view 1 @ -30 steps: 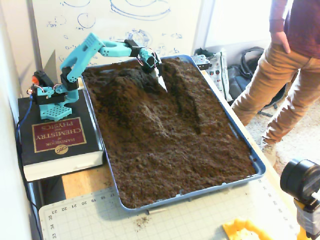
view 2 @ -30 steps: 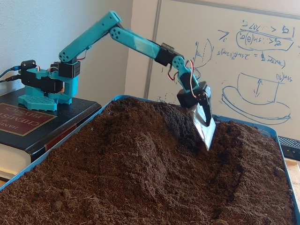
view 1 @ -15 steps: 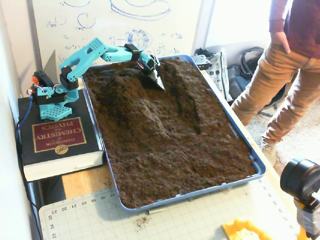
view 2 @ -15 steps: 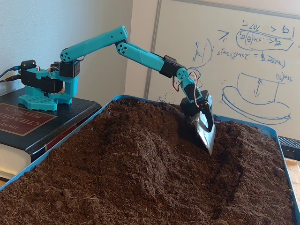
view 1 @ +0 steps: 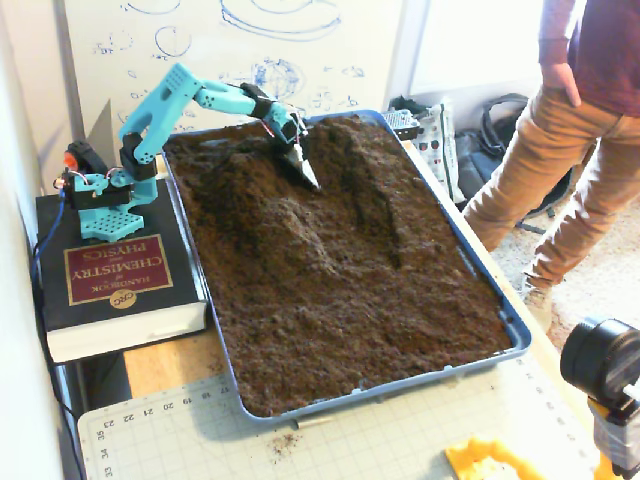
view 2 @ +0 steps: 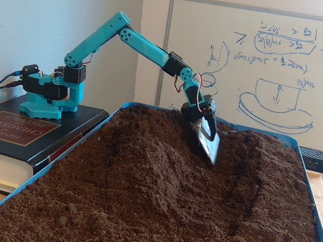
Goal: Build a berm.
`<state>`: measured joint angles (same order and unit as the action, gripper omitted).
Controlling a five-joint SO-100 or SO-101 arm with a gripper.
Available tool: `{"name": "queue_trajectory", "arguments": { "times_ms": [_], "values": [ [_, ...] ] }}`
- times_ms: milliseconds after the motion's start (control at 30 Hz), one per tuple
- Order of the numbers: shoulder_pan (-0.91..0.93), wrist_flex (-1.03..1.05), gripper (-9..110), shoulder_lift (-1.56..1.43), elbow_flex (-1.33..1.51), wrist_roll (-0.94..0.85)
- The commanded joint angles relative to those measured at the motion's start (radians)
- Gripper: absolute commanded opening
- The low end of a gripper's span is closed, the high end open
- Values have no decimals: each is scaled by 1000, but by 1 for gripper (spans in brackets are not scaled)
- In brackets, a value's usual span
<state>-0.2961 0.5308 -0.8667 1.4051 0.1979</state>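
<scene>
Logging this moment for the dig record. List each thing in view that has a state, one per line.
pincer: pointing down, tip at the soil; open or shut cannot be told.
berm: raised ridge, rounded top, loose and crumbly.
tray: filled with soil almost to its rim.
book: closed, lying flat under the arm's base.
groove: sunken, running along the soil beside the berm.

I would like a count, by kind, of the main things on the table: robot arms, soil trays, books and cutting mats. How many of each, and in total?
Teal robot arm: 1
Blue rectangular tray of dark brown soil: 1
Thick black book with a dark red cover panel: 1
Pale green gridded cutting mat: 1
Total: 4
</scene>
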Motion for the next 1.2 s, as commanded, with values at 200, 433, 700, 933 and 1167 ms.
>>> {"name": "queue_trajectory", "arguments": {
  "times_ms": [200,433,700,933,1167],
  "values": [
    [8,14,0,-304,244,-14],
    [25,0,0,-413,282,2],
    [253,0,0,-431,-25,-14],
    [402,-2,0,-115,-436,-127],
    [486,0,0,304,-844,-422]
  ]
}}
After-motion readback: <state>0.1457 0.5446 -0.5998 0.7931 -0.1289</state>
